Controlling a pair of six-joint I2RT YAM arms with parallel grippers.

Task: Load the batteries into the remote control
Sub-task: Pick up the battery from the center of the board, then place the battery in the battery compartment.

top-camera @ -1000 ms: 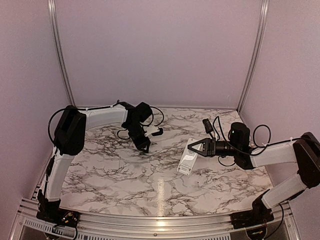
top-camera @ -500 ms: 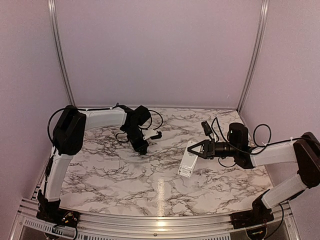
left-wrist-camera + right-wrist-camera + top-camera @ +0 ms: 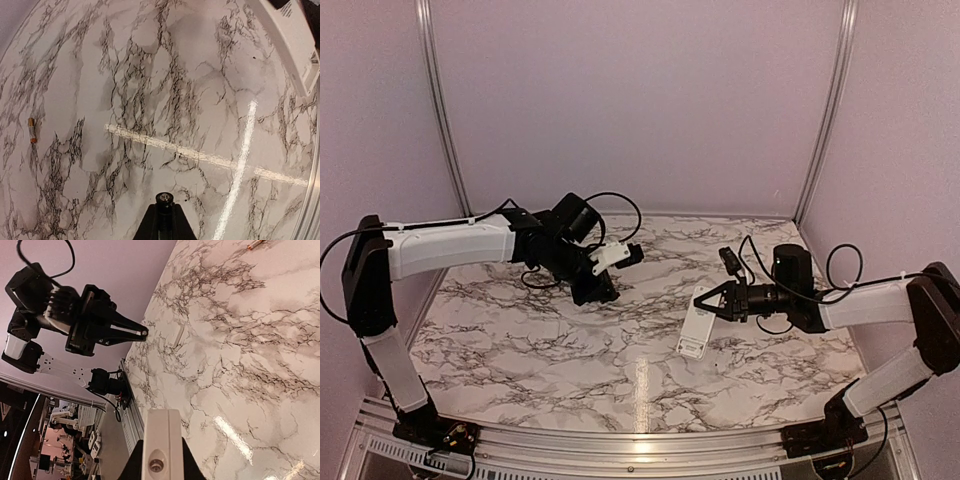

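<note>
Barely started: one battery in hand, none loaded that I can see

My left gripper (image 3: 164, 216) has its jaws drawn narrow around a held battery (image 3: 164, 198), which I see end-on as a small dark round tip poking out between the fingers. My right gripper (image 3: 706, 301) is clamped on one end of the remote (image 3: 692, 331), holding it tilted, with its far end down near the table (image 3: 570, 345). The two arms are well apart, so I judge the insertion has not begun. A loose battery (image 3: 32, 130) lies on its side out on the tabletop, clear of both arms, and will need a second pick. I cannot tell from any view whether the battery bay is open or whether it faces up, nor whether a cell already sits inside.

As for the surface, it is white marble-pattern board with dark veining, glossy enough to throw a bright streak of glare. Plain pale walls (image 3: 640, 100) enclose it on three sides, with metal posts (image 3: 432, 100) in the back corners and a metal rail (image 3: 620, 442) along the near edge
</note>
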